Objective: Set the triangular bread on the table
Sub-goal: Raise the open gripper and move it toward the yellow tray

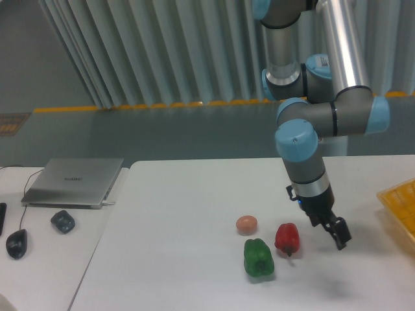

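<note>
The triangular bread does not show in the camera view. My gripper (331, 230) hangs well above the white table (181, 214), a little to the right of a red pepper (287, 238) and apart from it. Its dark fingers (339, 234) look open with nothing between them. The arm comes down from the upper right.
A green pepper (259, 258) lies left of the red pepper, and a round pinkish-tan ball (246, 224) sits behind it. A yellow tray (401, 206) juts in at the right edge. A lower desk on the left holds a laptop (74, 181) and two mice (63, 221).
</note>
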You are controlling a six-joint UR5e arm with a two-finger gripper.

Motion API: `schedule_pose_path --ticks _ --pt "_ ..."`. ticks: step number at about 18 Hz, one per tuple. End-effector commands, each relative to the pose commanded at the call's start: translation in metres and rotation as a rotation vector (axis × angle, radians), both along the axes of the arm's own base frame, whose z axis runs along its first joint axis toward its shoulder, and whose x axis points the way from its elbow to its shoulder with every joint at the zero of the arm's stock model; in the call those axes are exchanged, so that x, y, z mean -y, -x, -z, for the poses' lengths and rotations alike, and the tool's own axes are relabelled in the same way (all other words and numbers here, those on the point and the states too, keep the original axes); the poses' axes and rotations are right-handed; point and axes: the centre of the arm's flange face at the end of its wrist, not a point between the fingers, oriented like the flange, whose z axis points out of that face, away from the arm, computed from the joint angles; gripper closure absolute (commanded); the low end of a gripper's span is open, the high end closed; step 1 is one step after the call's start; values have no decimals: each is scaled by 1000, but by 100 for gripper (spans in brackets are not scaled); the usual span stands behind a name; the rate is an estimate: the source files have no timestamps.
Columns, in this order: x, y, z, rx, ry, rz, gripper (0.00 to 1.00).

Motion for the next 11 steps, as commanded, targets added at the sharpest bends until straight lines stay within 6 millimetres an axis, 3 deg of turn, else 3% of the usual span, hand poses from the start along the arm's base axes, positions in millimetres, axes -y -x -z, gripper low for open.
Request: schedule_pose_path --ticks 5,8,11 --pt "23 34 -2 0 -9 -15 0" --pt "52 78 -8 -7 -11 -25 0" --pt "68 100 -9 41 -60 -14 0"
